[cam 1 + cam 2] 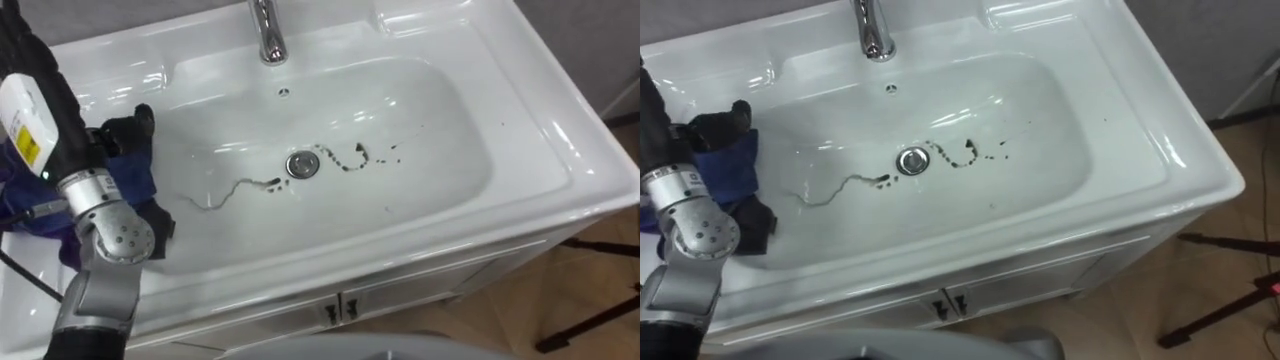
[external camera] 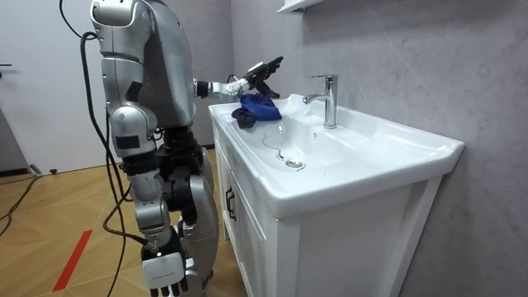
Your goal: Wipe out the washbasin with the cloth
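Left hand [image 2: 262, 73] is hovering slack-fingered above the cloth [image 2: 255, 108] on the basin's [image 2: 412, 153] left edge; probably soft, light, best pinched at its bunched top.

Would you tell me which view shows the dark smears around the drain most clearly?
The left eye view: the smears lie unobstructed beside the drain. The right eye view shows them much the same; the room view gives a faint trace.
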{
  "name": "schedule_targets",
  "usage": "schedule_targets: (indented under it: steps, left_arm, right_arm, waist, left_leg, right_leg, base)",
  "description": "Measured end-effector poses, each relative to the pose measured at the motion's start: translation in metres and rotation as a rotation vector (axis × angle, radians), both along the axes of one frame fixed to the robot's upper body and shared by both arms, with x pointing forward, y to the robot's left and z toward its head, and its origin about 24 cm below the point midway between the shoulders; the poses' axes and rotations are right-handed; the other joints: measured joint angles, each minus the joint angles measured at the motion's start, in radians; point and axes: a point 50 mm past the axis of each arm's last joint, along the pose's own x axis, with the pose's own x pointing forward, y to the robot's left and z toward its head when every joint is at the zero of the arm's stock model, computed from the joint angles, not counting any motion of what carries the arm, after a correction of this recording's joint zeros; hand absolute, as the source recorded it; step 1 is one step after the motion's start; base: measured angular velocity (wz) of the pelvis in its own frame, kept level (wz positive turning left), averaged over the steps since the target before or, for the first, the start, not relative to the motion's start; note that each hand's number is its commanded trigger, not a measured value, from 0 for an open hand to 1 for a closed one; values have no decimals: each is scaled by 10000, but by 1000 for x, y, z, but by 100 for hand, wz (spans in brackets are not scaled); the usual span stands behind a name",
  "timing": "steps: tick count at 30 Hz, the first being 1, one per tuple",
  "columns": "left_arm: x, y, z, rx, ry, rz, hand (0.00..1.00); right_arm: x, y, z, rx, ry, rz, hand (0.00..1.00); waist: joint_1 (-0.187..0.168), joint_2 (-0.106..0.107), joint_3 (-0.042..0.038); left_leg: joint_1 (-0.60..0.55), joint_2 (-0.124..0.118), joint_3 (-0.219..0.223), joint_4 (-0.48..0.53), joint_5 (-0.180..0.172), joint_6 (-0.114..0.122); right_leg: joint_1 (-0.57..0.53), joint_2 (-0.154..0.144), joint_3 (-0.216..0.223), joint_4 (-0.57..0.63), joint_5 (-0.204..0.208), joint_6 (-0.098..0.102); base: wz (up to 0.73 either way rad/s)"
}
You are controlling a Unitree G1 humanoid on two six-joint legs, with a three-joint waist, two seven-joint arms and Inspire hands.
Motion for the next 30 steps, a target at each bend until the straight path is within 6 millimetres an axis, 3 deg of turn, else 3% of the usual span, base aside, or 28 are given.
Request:
schedule_targets:
  steps: [7,13,17,30]
  left_arm:
    - [-2,-2,-6,957,463,-101,0]
    - [-3,-2,-10,1396,824,-14,0]
    - [-7,-1,-23,1384,1666,199,0]
    - [-11,-10,-42,1413,2895,-98,0]
  right_arm:
    - [-1,0,0,-29,39,-58,0]
    - [0,0,0,-81,158,-61,0]
    - [-1,0,0,-63,201,0,0]
    - [6,0,0,-205,165,17,0]
  waist:
    - [102,-36,12]
    - [248,81,-63]
    - [278,151,-98]
    - [255,74,-57]
  left_leg:
    - [141,32,129,-15,-1,-1]
    - [141,102,199,-106,-2,-4]
    - [144,110,188,-92,-2,-4]
    - [-39,111,-41,-21,-1,-6]
  right_leg:
    - [66,40,119,1,19,-24]
    - [83,110,136,0,41,-54]
    - [84,109,95,2,42,-56]
    - [-22,103,-87,-1,44,-65]
  base:
    - [-5]
    - [-2]
    - [2]
    - [4]
